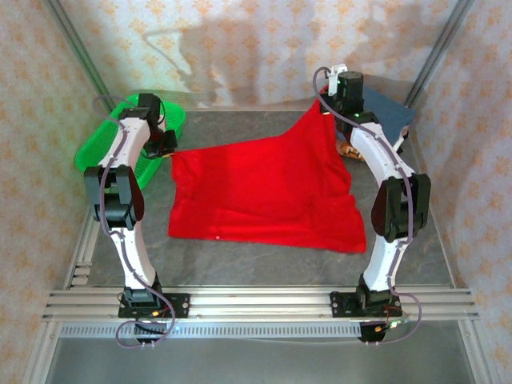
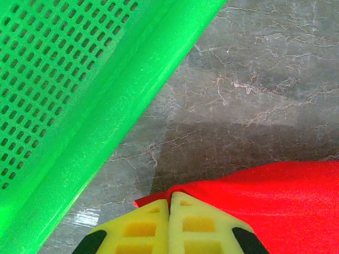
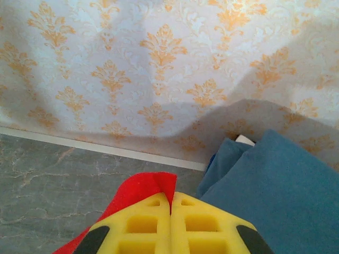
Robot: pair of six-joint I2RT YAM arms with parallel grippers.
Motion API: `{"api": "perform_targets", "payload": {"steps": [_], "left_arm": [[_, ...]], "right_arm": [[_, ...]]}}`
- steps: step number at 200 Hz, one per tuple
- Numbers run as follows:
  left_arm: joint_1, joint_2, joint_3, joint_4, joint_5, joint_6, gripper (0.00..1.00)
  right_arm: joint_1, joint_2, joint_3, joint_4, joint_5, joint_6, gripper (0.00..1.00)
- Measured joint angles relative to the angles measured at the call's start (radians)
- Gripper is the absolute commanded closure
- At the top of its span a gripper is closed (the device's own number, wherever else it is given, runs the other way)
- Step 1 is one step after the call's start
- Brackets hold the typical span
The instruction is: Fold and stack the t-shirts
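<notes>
At far L of the table (image 1: pixel 264 268), a green mesh basket (image 1: pixel 104 148) sits by the wall (image 1: pixel 240 48). Just R of it, L jaws are clenched on the far-L corner of the red shirt (image 1: pixel 264 188). In L wrist cam the yellow pads (image 2: pixel 201 227) are pressed together w/ the red edge pinched betw. them, basket rim close alongside. Shirt spreads across mid-table: near edge flat on the table, far edge pulled up toward both arms. At far R corner of the shirt, R jaws grasp it too, held above the table. In R wrist cam, red cloth pokes out betw. the closed pads (image 3: pixel 206 227). Blue shirt (image 1: pixel 388 112) lies just R of R jaws, in the far-R corner against the wall.
</notes>
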Motion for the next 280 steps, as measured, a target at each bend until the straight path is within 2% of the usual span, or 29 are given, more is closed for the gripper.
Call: {"api": "perform_targets", "payload": {"steps": [48, 97, 165, 280], "left_arm": [[0.006, 0.000, 0.000, 0.000, 0.000, 0.011, 1.00], [0.026, -0.010, -0.009, 0.000, 0.012, 0.020, 1.00], [0.026, -0.069, -0.101, 0.000, 0.038, 0.032, 1.00], [0.034, -0.175, -0.283, 0.008, 0.017, 0.048, 1.00]], "right_arm": [[0.002, 0.004, -0.007, 0.013, 0.019, -0.007, 1.00], [0.002, -0.041, -0.124, 0.047, 0.022, 0.017, 1.00], [0.002, -0.263, -0.360, 0.055, 0.016, 0.066, 1.00], [0.000, -0.533, -0.713, 0.058, 0.109, 0.139, 1.00]]}}
